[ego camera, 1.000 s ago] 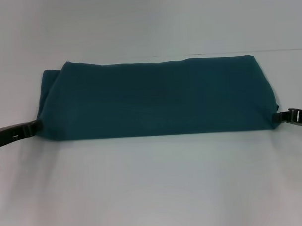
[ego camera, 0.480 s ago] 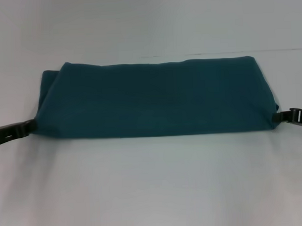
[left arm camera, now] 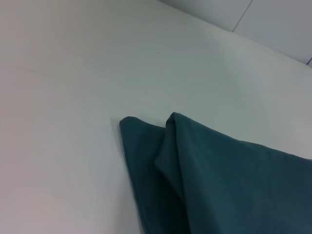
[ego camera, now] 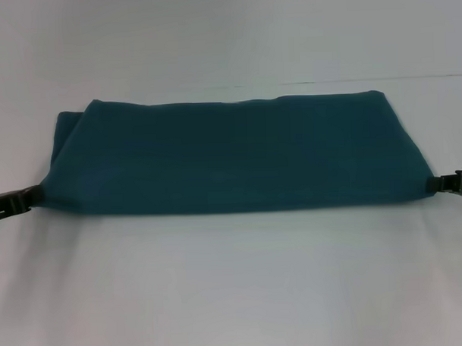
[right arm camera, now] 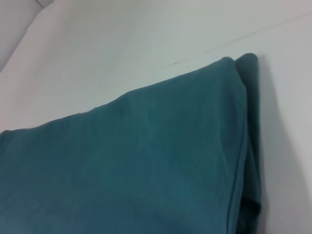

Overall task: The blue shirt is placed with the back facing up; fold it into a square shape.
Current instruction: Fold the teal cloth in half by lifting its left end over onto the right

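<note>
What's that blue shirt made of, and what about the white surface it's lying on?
The blue shirt looks like soft matte knit cloth, probably cotton-like: it folds into rounded, limp layers with no shine, and a stitched hem shows in the right wrist view. The table looks like a smooth, hard white board, perhaps laminate; a thin seam line crosses it, but its exact material is unclear.

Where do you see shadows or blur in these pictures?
Head view: soft and hazy, with a faint shadow on the table under the shirt's near edge. Left wrist view: dark shadow inside the cloth's fold. Right wrist view: a soft shadow beside the folded edge.
</note>
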